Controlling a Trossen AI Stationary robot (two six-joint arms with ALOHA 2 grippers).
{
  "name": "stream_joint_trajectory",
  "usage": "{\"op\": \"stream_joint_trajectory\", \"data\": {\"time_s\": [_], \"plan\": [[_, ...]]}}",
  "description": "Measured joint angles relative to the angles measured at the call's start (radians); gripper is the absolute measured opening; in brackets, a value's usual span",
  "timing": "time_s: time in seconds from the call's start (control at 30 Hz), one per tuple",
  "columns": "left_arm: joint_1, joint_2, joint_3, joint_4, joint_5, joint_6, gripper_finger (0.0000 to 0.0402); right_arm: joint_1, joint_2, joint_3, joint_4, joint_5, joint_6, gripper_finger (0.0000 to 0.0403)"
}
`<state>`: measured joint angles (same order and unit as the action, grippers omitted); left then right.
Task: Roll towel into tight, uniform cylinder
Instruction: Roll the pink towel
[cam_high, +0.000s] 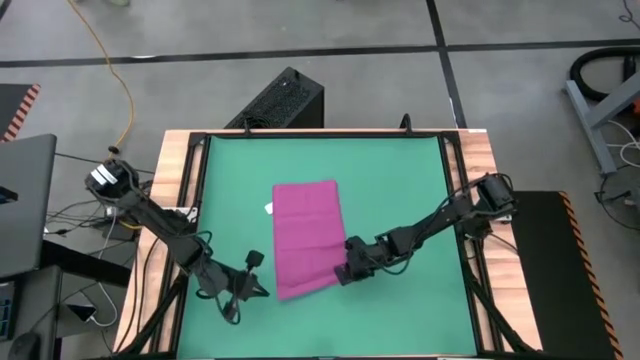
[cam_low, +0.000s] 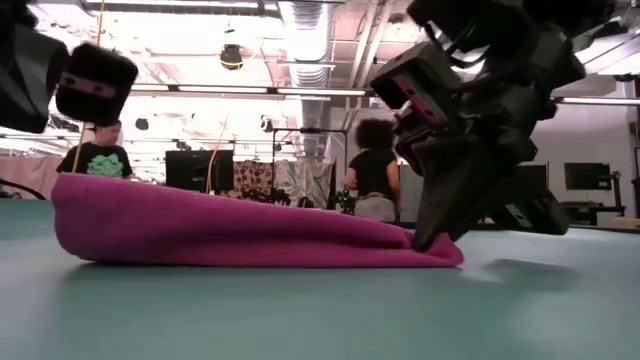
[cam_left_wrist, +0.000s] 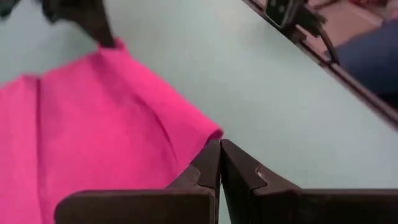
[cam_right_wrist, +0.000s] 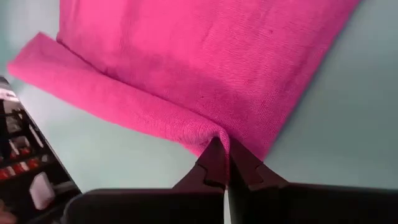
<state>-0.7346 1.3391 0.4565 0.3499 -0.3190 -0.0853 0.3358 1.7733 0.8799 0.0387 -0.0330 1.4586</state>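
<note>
The magenta-pink towel (cam_high: 307, 238) lies folded into a long strip on the green mat (cam_high: 400, 180), its small white tag (cam_high: 268, 208) at its left edge. My right gripper (cam_high: 347, 272) is shut on the towel's near right corner. In the low view it (cam_low: 432, 238) comes down onto the towel's right end. My left gripper (cam_high: 262, 289) is shut beside the towel's near left corner (cam_left_wrist: 210, 133). In the low view it (cam_low: 30, 70) stands above the towel's thick left end (cam_low: 70, 205) and touches nothing. My right gripper pinches the towel's near right corner (cam_right_wrist: 214, 134) between its two fingers, on a fold of several layers. The fingers (cam_low: 440, 215) slant down from above and from the table's right side. The corner stays down on the mat, and a low ridge of cloth (cam_right_wrist: 124, 102) runs away from the fingers.
The mat's bare green surface surrounds the towel on all sides. A wooden table rim (cam_high: 180, 170) with dark rails frames it. A black box (cam_high: 285, 100) stands beyond the far edge. People (cam_low: 375, 170) show in the room behind.
</note>
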Motion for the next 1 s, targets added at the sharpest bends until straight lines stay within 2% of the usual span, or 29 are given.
{"op": "stream_joint_trajectory", "data": {"time_s": [0.27, 0.43, 0.57, 0.73, 0.87, 1.0], "plan": [[-0.065, 0.163, 0.217, -0.212, -0.115, 0.217, 0.0, -0.054, 0.0, 0.0, 0.009, -0.085, 0.034, 0.0009], [-0.059, 0.266, 0.314, -0.274, -0.07, 0.297, 0.0, -0.065, 0.0, 0.001, 0.01, -0.098, 0.033, 0.0009], [-0.058, 0.32, 0.37, -0.338, -0.043, 0.299, 0.0, -0.064, 0.0, 0.001, 0.011, -0.097, 0.029, 0.0009], [-0.051, 0.349, 0.389, -0.398, -0.157, 0.264, 0.0, -0.056, -0.001, 0.001, 0.015, -0.075, 0.011, 0.0009], [-0.028, 0.379, 0.388, -0.409, -0.198, 0.244, 0.0, -0.055, -0.001, 0.001, 0.015, -0.072, 0.01, 0.0009], [-0.022, 0.382, 0.388, -0.428, -0.282, 0.215, 0.0, -0.055, -0.001, 0.001, 0.014, -0.071, 0.008, 0.0009]]}}
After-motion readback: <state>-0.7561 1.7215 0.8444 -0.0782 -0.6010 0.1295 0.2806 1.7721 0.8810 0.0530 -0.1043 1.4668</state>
